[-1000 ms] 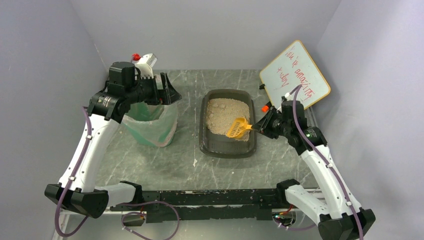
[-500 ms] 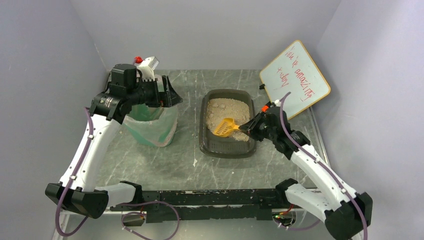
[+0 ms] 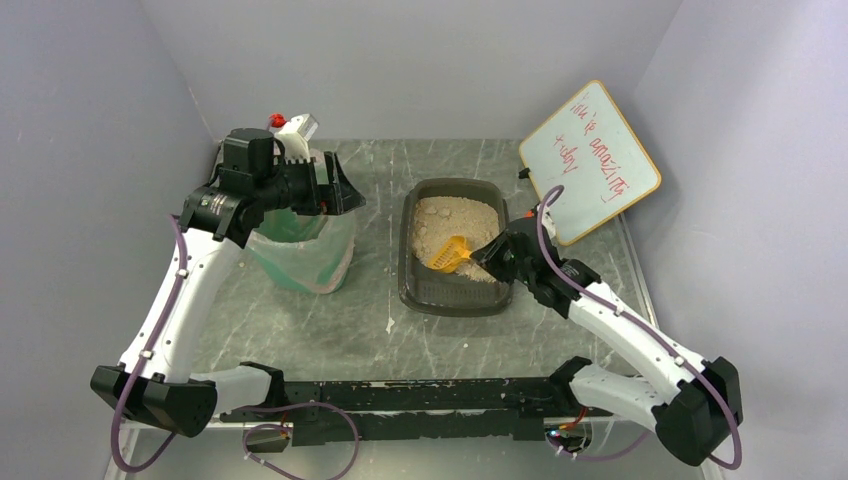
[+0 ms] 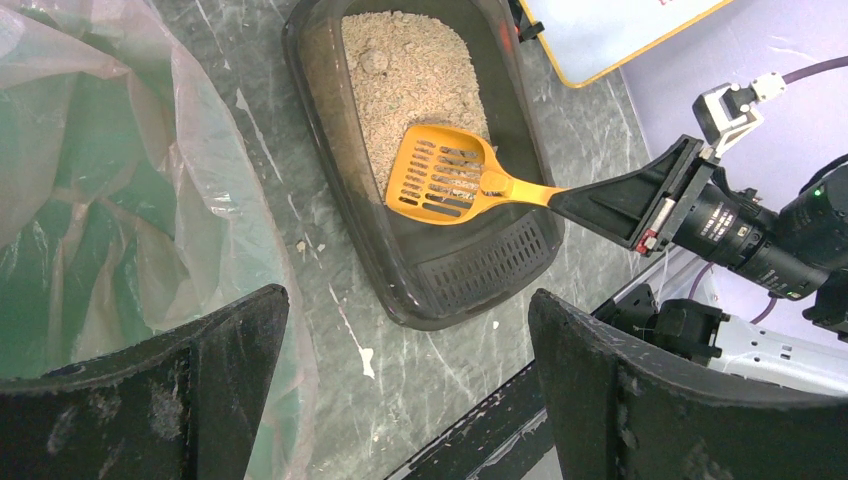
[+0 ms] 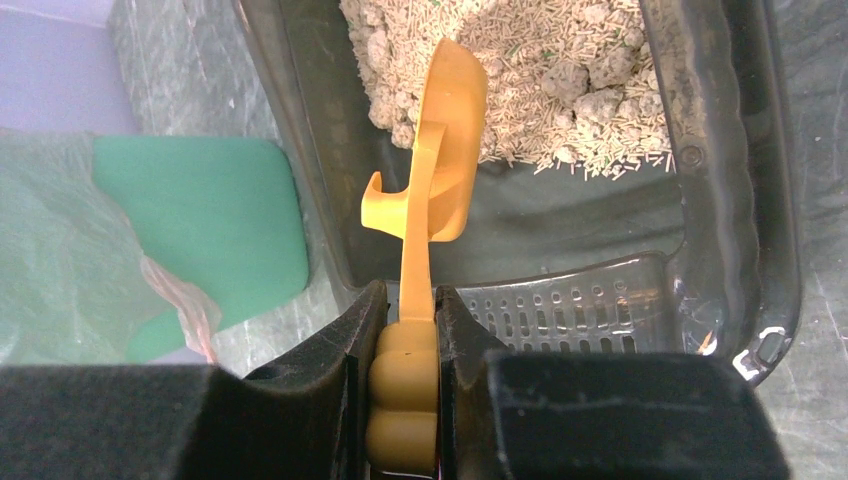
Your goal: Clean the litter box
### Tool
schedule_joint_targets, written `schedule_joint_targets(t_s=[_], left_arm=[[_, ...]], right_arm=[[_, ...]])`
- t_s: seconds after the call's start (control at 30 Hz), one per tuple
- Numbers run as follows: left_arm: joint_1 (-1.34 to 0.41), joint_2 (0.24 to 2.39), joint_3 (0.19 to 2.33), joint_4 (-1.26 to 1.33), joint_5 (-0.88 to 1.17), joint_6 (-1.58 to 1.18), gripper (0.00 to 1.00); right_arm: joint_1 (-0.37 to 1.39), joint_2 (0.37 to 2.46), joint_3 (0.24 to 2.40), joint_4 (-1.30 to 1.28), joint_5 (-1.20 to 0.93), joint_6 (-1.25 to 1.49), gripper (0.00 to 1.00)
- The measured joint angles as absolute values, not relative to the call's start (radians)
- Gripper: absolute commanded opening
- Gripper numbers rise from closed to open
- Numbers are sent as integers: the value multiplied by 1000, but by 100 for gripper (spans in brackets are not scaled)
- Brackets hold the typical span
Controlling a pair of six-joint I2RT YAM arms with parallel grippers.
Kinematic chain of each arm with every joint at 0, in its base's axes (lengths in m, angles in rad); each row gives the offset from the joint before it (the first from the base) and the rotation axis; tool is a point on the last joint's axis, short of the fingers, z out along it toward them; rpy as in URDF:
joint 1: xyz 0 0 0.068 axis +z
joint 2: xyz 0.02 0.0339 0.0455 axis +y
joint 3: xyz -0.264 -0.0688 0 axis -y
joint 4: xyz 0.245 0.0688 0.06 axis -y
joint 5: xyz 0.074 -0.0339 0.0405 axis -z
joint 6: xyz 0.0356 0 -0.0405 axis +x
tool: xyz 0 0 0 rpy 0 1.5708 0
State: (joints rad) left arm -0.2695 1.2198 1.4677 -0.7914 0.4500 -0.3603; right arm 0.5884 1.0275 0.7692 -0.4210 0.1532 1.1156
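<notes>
The dark grey litter box point(image 3: 413, 283) point(image 4: 470, 282) point(image 5: 740, 200) sits mid-table with beige litter heaped at its far end. My right gripper point(image 3: 494, 252) point(image 5: 410, 310) is shut on the handle of the orange slotted scoop point(image 3: 448, 256) point(image 4: 442, 177) point(image 5: 448, 150). The scoop head hangs over the litter's near edge, tilted on its side in the right wrist view. My left gripper point(image 3: 340, 190) point(image 4: 408, 340) is open and empty, held over the green bin point(image 3: 300, 250) point(image 4: 90, 200).
The green bin has a clear bag liner and stands left of the litter box. A whiteboard point(image 3: 590, 160) with red writing leans at the back right. A white camera mount with a red top point(image 3: 290, 125) is on my left gripper. Litter specks lie on the table point(image 3: 389, 325).
My right gripper has moved left over the litter box's near right rim, carrying the scoop left and a little further in. The left arm has barely moved.
</notes>
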Motion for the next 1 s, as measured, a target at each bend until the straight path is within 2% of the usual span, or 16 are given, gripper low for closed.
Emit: schedule_joint_targets(t_s=[0.47, 1.0], left_arm=[[-270, 1220, 1468, -791, 450, -360, 96], [-270, 1220, 1468, -793, 450, -360, 95]], right_arm=[[599, 969, 790, -474, 174, 1168, 0], [601, 1093, 732, -329, 175, 1185, 0]])
